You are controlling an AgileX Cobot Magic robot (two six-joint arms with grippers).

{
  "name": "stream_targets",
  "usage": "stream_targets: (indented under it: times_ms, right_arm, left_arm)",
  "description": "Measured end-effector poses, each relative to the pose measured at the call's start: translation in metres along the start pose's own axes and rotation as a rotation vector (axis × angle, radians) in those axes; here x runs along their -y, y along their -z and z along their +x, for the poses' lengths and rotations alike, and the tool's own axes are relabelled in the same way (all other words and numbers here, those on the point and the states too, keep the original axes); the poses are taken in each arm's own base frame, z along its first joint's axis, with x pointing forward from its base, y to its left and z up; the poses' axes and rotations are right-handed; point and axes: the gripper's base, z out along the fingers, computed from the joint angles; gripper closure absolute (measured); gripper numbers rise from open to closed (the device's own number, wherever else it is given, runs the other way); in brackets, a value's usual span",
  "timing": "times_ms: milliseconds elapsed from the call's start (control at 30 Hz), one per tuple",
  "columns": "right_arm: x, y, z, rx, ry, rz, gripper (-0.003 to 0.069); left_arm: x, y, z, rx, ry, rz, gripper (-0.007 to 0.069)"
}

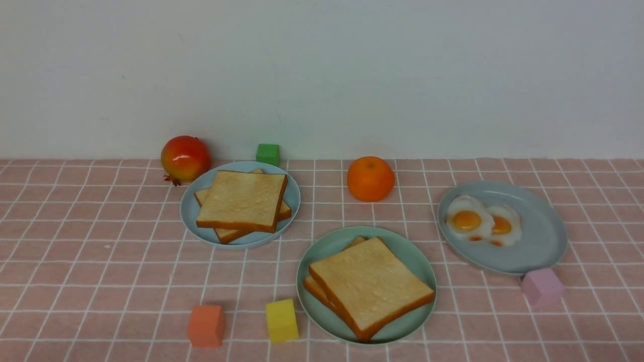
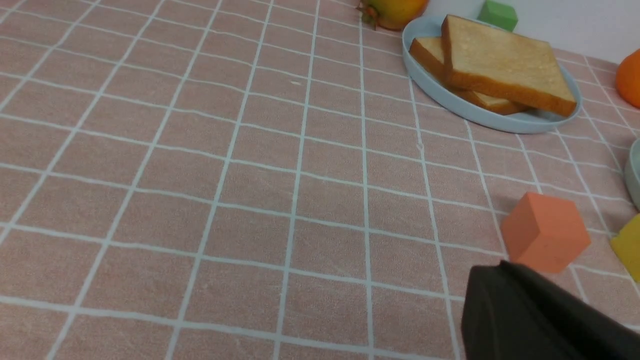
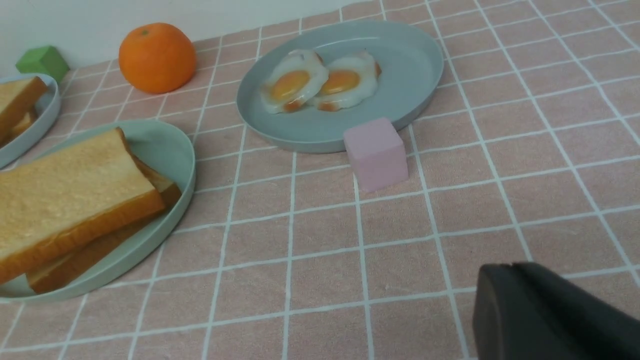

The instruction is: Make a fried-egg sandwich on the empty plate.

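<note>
**Two toasts (image 1: 370, 286) stacked on green plate (image 1: 408, 253); no egg seen between them.**
Two eggs (image 1: 483, 220) lay on the oval dish (image 1: 543, 236), so the filling step looked unconfirmed. Left gripper (image 2: 505, 280) was closed, holding nothing seen. The right gripper (image 3: 510, 282) was closed too. The surface was a pink checked cloth (image 1: 100, 251) with a plain white wall (image 1: 322, 75) behind.
</note>
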Motion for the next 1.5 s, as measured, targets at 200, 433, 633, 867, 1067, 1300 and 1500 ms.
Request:
stream_targets:
  times_ms: [200,433,633,867,1067,1300,1500]
  right_arm:
    - [0.0000,0.0000,0.0000,0.000,0.000,0.000,0.0603]
    - [0.0000,0.0000,0.0000,0.000,0.000,0.000,0.0589]
    - [0.0000,0.0000,0.0000,0.000,0.000,0.000,0.0579]
    - [0.0000,0.0000,0.0000,0.000,0.000,0.000,0.0570]
    - [0.0000,0.0000,0.0000,0.000,0.000,0.000,0.0562]
    - [0.0000,0.0000,0.0000,0.000,0.000,0.000,0.0552]
    - [0.0000,0.0000,0.0000,0.000,0.000,0.000,0.0548]
  left_arm:
    - [0.0000,0.0000,0.0000,0.000,0.000,0.000,0.0612]
    - [0.0000,0.0000,0.0002,-0.002,0.000,-0.001,0.0612]
    - [0.0000,0.0000,0.0001,-0.002,0.000,0.000,0.0612]
    - [0.0000,0.0000,0.0002,-0.003,0.001,-0.001,0.0612]
    - [0.0000,0.0000,0.0002,-0.003,0.001,-0.001,0.0612]
    - [0.0000,0.0000,0.0002,-0.003,0.001,-0.001,0.0612]
    - [0.0000,0.0000,0.0002,-0.003,0.003,-0.001,0.0612]
